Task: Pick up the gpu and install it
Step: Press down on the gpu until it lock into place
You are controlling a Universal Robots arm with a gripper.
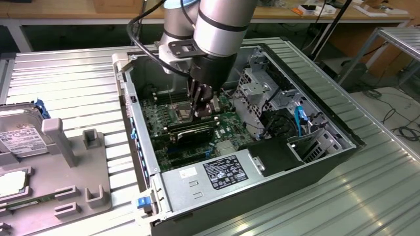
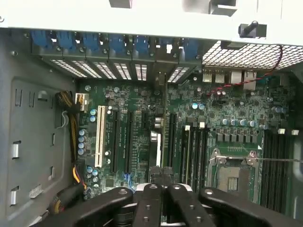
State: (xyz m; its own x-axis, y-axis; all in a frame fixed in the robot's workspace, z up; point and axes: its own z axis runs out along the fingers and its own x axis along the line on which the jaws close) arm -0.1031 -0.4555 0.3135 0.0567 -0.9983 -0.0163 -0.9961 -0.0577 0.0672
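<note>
The gpu is a thin dark card standing on edge inside the open computer case, over the green motherboard. In the wrist view the gpu shows edge-on as a narrow strip among the black expansion slots, and its metal bracket end meets the rear slot openings. My gripper reaches straight down into the case. It is shut on nothing, and the black fingers are pressed together.
The silver drive cage and black cables sit close on the exterior view's right of the gripper. A labelled power supply fills the case's near end. The CPU socket and a white slot flank the card. Outside lies a hard drive on a grey fixture.
</note>
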